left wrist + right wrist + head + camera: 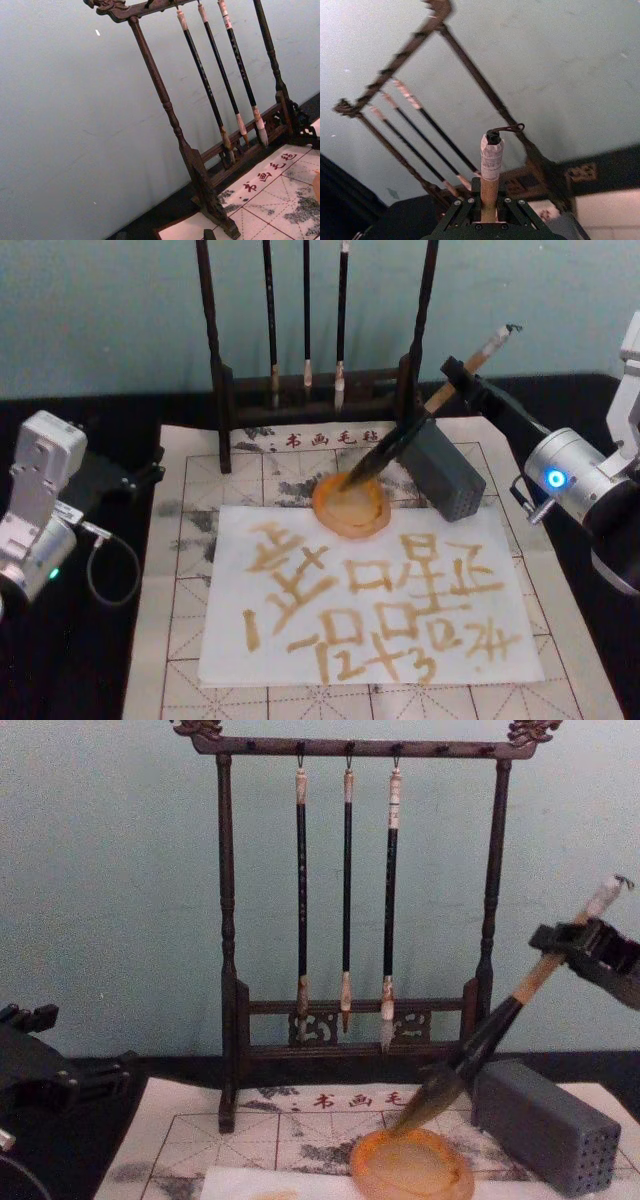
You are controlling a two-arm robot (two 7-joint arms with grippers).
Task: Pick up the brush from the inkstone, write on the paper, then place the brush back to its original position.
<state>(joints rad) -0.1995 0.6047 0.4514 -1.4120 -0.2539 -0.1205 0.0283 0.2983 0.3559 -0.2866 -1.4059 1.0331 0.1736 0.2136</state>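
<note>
My right claw [462, 375] is clamped on the tan upper handle of the brush [420, 425]; in the right wrist view the shaft sits squarely between the fingers, with the white-wrapped top standing clear above them. The brush slants down toward my left, and its dark bristles rest in the inkstone [350, 532], the amber dish at the top edge of the paper [230, 640]. The sheet is covered with characters, so I judge the writing done and this the hand-back.

To do it well, I would settle the tip first. From the chest view I cannot tell whether the bristles bear on the dish floor or only brush it, so I would ease down along the handle's own line, not straight down, which would splay the hairs. The grey block [450, 475] sits just beside the dish under the slanting shaft, so I want the handle to come to rest on the dish rim or the block before I let go, or it will drop and flick ink. Then I open gently and back off up and to my right, well clear of the rack [310, 390].

The left claw [140, 473] sits parked at the left side of the tabletop [60, 680].
</note>
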